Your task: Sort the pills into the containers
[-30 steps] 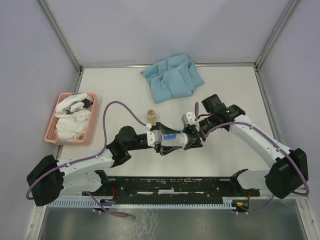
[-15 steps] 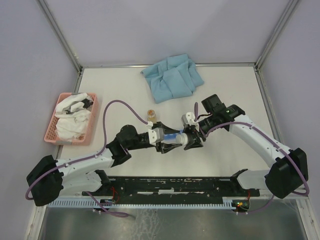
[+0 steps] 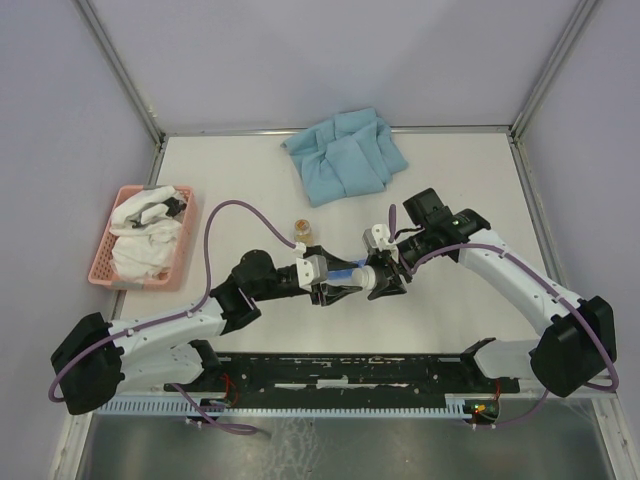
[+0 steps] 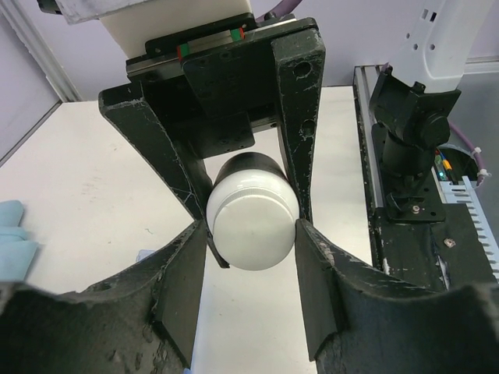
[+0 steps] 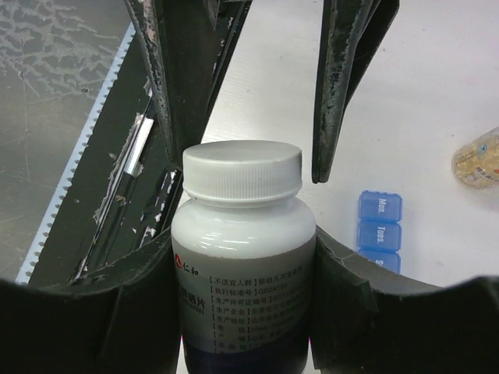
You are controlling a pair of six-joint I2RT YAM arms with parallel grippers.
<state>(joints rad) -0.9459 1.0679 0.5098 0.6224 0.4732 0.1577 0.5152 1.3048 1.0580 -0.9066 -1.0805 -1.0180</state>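
Observation:
A white pill bottle (image 5: 243,265) with a printed label is held sideways above the table, my right gripper (image 5: 243,249) shut on its body. Its white screw cap (image 4: 252,226) sits between the pads of my left gripper (image 4: 252,234), which are still closing on it. In the top view the two grippers meet nose to nose, left (image 3: 345,288) and right (image 3: 372,280). The bright-blue containers (image 5: 380,230), lids marked with days, lie on the table just beside the bottle. The pills are hidden.
A small amber jar (image 3: 300,232) stands just beyond the grippers. A pink basket (image 3: 105,262) of white cloths sits at the left edge. A light-blue cloth (image 3: 345,155) lies at the back. The black base rail (image 3: 350,370) runs along the near edge.
My left gripper's jaws have narrowed towards the bottle's cap and the arm has edged slightly right. The right arm and the bottle have stayed put.

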